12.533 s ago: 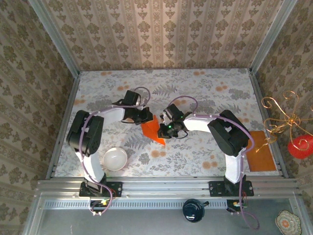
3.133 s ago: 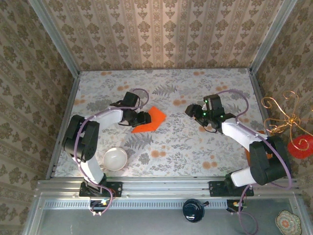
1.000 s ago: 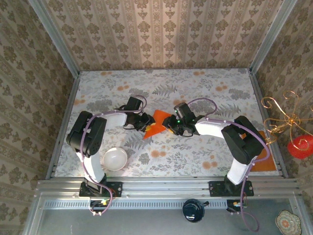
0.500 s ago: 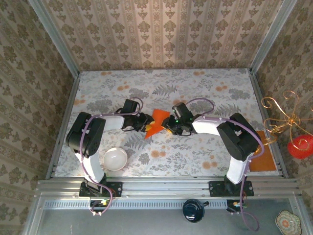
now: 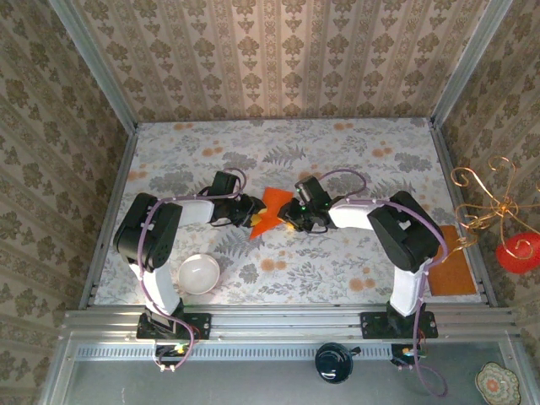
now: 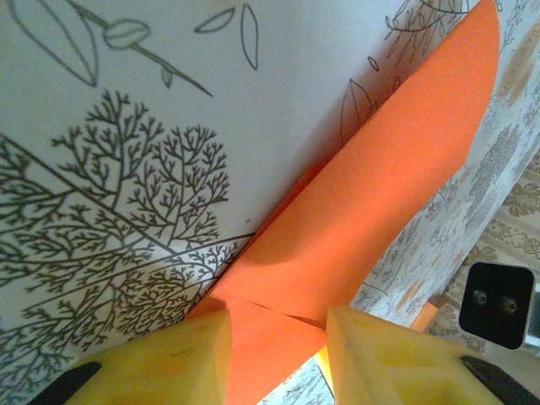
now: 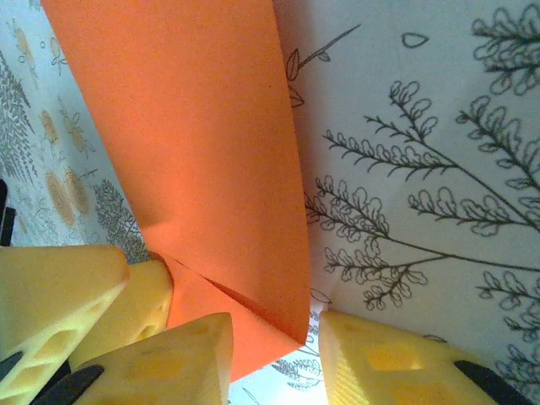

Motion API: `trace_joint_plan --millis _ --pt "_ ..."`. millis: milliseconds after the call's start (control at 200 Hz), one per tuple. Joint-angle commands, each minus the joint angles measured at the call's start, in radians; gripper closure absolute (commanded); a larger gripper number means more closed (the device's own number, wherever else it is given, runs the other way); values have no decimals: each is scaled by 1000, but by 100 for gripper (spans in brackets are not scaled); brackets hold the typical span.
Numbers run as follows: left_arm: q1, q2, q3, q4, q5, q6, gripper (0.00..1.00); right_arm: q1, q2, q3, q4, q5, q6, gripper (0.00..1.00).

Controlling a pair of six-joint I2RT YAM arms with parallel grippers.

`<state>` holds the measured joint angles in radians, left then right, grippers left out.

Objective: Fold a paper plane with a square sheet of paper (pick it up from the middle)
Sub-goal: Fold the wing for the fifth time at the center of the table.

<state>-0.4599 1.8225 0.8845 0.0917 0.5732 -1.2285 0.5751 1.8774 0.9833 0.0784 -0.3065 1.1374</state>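
Standing partly folded at the middle of the flowered table (image 5: pixel 363 160), the square sheet of paper (image 5: pixel 268 211) shows a diagonal crease and a raised flap but no pointed dart yet; most of the folding looks left to do. The left gripper (image 6: pixel 278 337) has the sheet's creased corner between its yellow fingers, which are set somewhat apart; whether they pinch it cannot be told. The right gripper (image 7: pixel 274 333), close beside the other from the opposite side, straddles the sheet's free edge with jaws part open, a sliver of table showing beside the paper.
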Motion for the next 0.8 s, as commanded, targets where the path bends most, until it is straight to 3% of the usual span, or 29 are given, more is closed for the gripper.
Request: trace_joint_plan --millis 0,335,795 --pt "-3 15 -32 -17 -15 -16 63 5 37 38 29 -30 8 66" --pt "-6 6 -33 -10 -14 -22 63 3 49 13 136 -28 60 72" --pt "-6 -24 -12 -48 -16 11 61 2 25 -1 83 17 30 88"
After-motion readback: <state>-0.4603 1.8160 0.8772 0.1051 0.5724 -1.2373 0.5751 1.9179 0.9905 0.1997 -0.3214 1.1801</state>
